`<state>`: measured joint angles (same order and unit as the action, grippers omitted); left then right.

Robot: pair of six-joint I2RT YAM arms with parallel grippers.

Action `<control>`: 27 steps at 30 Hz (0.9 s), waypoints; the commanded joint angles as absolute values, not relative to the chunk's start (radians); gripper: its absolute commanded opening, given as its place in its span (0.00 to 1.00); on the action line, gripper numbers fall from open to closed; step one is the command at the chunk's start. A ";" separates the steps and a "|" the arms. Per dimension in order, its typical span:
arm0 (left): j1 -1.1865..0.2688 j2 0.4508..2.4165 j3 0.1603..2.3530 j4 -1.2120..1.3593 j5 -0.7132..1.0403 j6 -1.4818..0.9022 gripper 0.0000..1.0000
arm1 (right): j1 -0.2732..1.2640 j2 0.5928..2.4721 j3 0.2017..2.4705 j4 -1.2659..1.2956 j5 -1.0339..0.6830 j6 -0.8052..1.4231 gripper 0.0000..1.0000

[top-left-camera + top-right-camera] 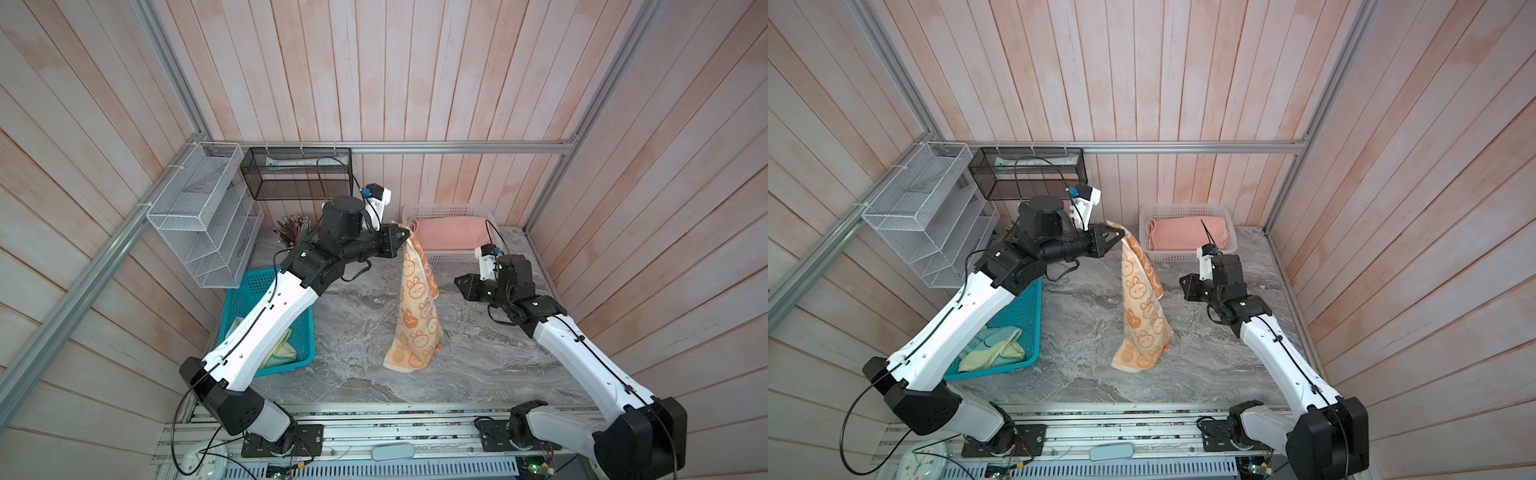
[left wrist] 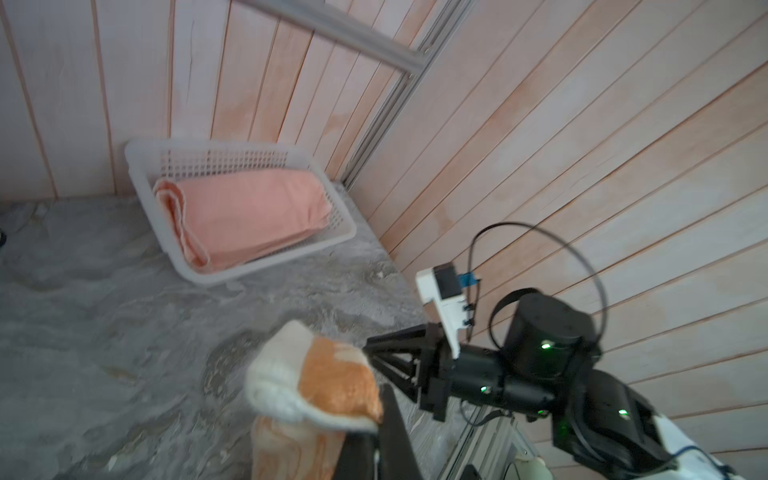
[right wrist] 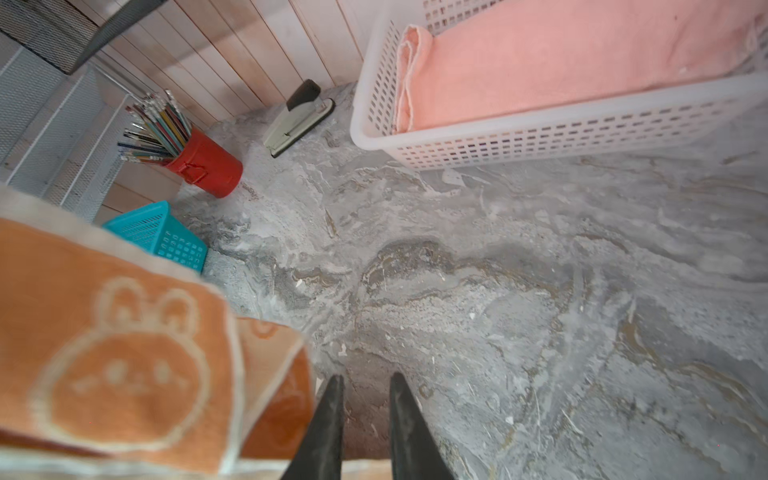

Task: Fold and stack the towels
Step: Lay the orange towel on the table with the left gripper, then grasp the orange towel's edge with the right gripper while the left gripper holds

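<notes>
My left gripper [image 1: 409, 237] [image 1: 1123, 235] [image 2: 380, 415] is shut on the top corner of the orange-and-cream bunny towel [image 1: 415, 307] [image 1: 1142, 307] [image 2: 328, 374] [image 3: 124, 353]. It holds the towel high over the middle of the table, and the lower edge rests on the marble top. To the right of the hanging towel is my right gripper [image 1: 457, 282] [image 1: 1181, 282] [image 3: 365, 376], open a little with only table showing between its fingers. A folded salmon-pink towel [image 1: 451, 235] [image 2: 249, 216] [image 3: 582, 54] lies in the white basket [image 1: 444, 208] [image 2: 266, 266]. A pale yellow towel [image 1: 282, 351] [image 1: 992, 345] lies crumpled in the teal basket [image 1: 257, 286] [image 3: 162, 237].
A red cup of pencils [image 3: 203, 162] and a stapler [image 3: 299, 116] stand at the back of the table. A white wire rack [image 1: 203, 216] and a black mesh basket [image 1: 299, 174] hang on the back left wall. Wooden walls close in on both sides.
</notes>
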<state>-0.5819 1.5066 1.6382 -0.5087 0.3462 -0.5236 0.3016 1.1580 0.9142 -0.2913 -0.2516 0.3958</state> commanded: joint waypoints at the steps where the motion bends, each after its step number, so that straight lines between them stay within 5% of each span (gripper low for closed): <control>1: -0.483 1.444 1.410 -0.338 0.438 -0.630 0.00 | 0.298 1.142 0.866 -0.331 -0.237 0.392 0.24; 5: -0.360 1.415 1.119 -0.324 0.412 -0.614 0.00 | 0.297 1.186 0.819 -0.296 -0.287 0.409 0.26; 9: -0.232 1.487 0.973 -0.415 0.452 -0.600 0.30 | 0.300 1.274 0.802 -0.230 -0.355 0.427 0.27; 12: -0.222 1.481 0.928 -0.449 0.385 -0.589 0.42 | 0.331 1.373 0.838 -0.210 -0.363 0.424 0.29; 27: -0.232 1.579 0.955 -0.429 0.263 -0.591 0.49 | 0.562 2.029 1.400 -0.328 -0.264 0.318 0.42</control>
